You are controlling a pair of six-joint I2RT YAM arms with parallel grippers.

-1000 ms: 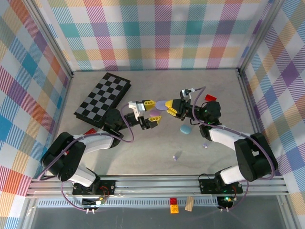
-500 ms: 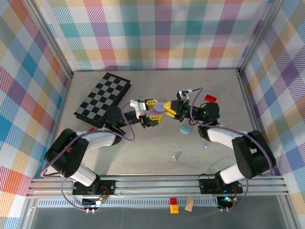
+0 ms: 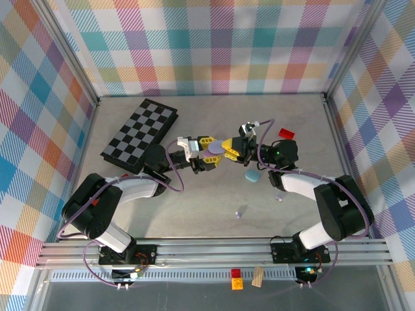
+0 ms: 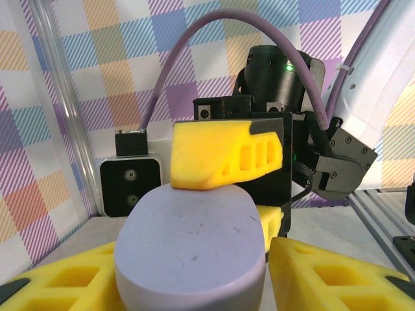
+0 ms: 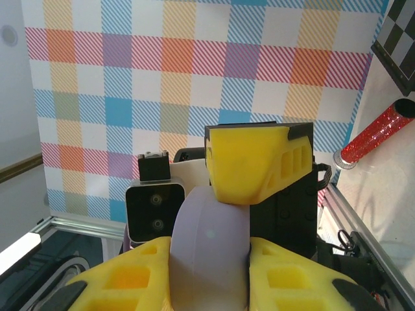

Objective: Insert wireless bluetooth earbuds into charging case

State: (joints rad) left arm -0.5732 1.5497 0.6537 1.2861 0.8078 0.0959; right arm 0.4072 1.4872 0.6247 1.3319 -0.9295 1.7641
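Note:
A lavender pebble-shaped charging case (image 3: 214, 148) hangs above the table's middle, with both grippers on it. My right gripper (image 3: 228, 149) is shut across its flat faces. My left gripper (image 3: 209, 150) is closed on its sides. In the left wrist view the case (image 4: 188, 246) sits between my yellow fingers (image 4: 324, 272), and a right-gripper finger (image 4: 227, 152) presses on its top. In the right wrist view the case (image 5: 211, 253) stands on edge between my fingers (image 5: 130, 278). Two tiny lavender earbuds (image 3: 240, 212) (image 3: 279, 197) lie on the table nearer the arm bases.
A light blue case (image 3: 252, 175) lies just under the right arm. A folded checkerboard (image 3: 139, 135) lies at the back left. A red block (image 3: 286, 133) sits behind the right arm, and a red glitter tube (image 5: 379, 133) lies by the board.
My left gripper has moved right and narrowed its jaws onto the lavender case. The right gripper has brought the case slightly left and kept its grip.

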